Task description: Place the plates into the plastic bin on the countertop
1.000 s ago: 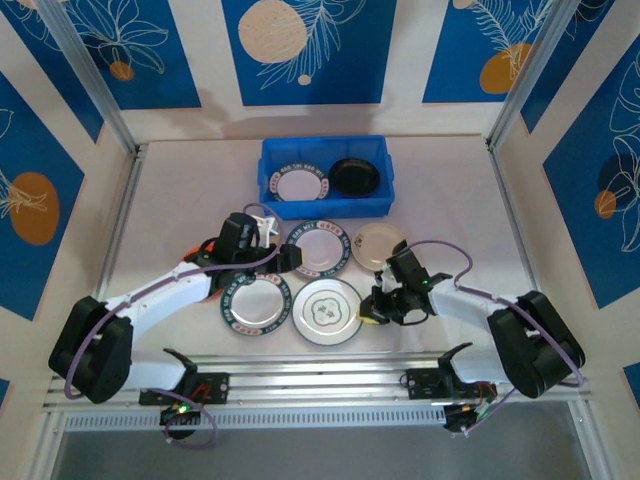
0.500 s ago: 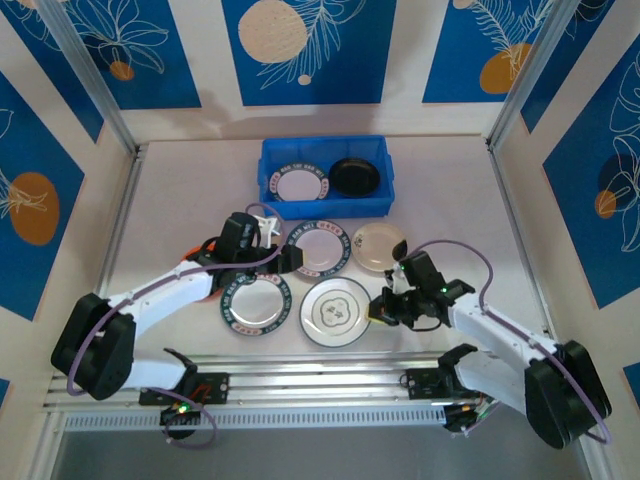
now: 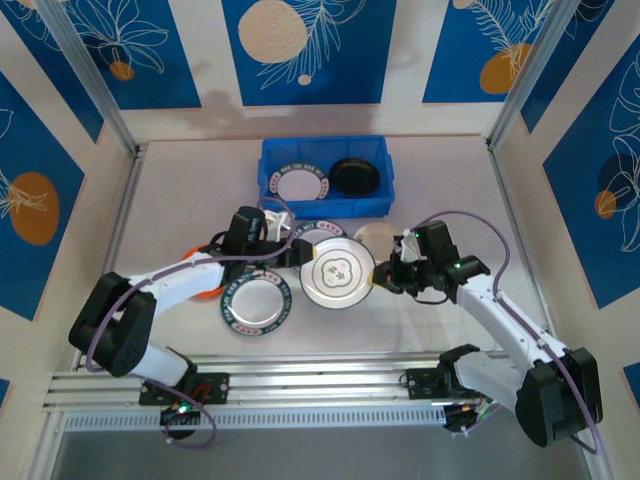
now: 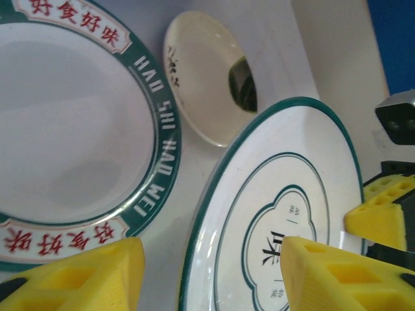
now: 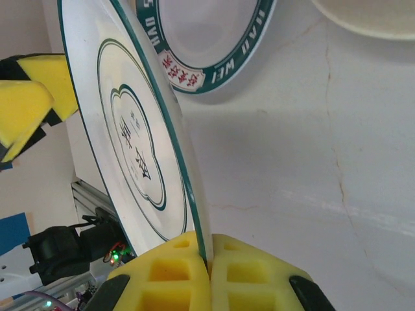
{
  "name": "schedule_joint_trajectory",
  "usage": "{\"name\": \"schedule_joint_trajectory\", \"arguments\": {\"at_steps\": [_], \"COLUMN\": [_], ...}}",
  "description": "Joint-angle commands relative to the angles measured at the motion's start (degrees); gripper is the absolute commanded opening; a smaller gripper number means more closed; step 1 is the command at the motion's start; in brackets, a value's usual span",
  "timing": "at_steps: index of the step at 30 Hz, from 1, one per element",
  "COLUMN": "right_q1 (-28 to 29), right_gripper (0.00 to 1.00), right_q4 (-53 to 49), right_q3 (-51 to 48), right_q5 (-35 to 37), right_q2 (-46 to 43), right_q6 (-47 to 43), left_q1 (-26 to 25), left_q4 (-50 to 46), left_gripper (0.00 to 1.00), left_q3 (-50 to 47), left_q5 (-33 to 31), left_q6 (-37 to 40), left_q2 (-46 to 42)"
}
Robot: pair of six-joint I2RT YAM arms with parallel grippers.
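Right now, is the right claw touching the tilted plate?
Touching. The right wrist view shows the right gripper shut on the tilted plate, its rim pinched between the yellow pads.

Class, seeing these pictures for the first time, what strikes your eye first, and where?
The white green-rimmed plate, pinched by its rim in the shut right pincer and held above the middle of the countertop. The open left pincer flanks its opposite edge. At the back, the bright blue bin holds a patterned plate and a black plate.
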Motion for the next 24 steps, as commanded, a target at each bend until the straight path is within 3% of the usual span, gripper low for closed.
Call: {"name": "schedule_joint_trajectory", "arguments": {"at_steps": [1, 4, 8, 9, 12, 15, 19, 22, 23, 24], "right_q1": [-0.8, -1.1, -2.2, -2.5, -3.7, -4.3, -4.2, -4.2, -4.2, -4.2], "right_gripper": [0.0, 0.0, 0.0, 0.0, 0.01, 0.19, 0.29, 0.23, 0.06, 0.0], "right_q4": [3.7, 6.1, 9.4, 10.2, 12.5, 13.9, 15.7, 16.0, 15.9, 15.5], "right_q3": [3.1, 3.9, 4.2, 4.0, 4.0, 4.9, 6.3, 7.6, 8.0, 8.6], "right_q5": [-3.9, -4.3, -5.3, -5.6, -6.4, -6.4, -5.9, -5.2, -4.6, -3.8], "right_q2": [1.0, 2.8, 5.4, 5.8, 7.1, 8.7, 10.8, 12.3, 12.7, 12.9], "right_q6": [-1.3, -0.9, -0.4, -0.2, 0.2, -0.6, -0.8, -1.0, -1.0, -1.0], "left_q1": [0.6, 0.9, 2.0, 2.2, 2.8, 3.9, 4.9, 5.0, 5.0, 5.1], "left_q4": [7.0, 9.5, 13.0, 14.0, 18.1, 24.7, 30.9, 30.3, 29.3, 28.3], "left_gripper": [0.52, 0.4, 0.04, 0.0, 0.0, 0.0, 0.0, 0.0, 0.0, 0.0], "left_q3": [-0.3, -0.2, -0.7, -0.9, -2.0, -3.4, -4.5, -4.3, -4.2, -4.2], "left_q5": [4.0, 5.6, 7.3, 7.6, 9.2, 11.3, 12.4, 12.6, 12.6, 12.5], "left_q6": [-2.3, -3.9, -7.3, -8.2, -11.5, -16.3, -20.4, -20.2, -19.7, -19.2], "left_q2": [1.5, 2.8, 3.5, 3.4, 2.9, 3.1, 3.6, 3.4, 3.1, 2.9]}}
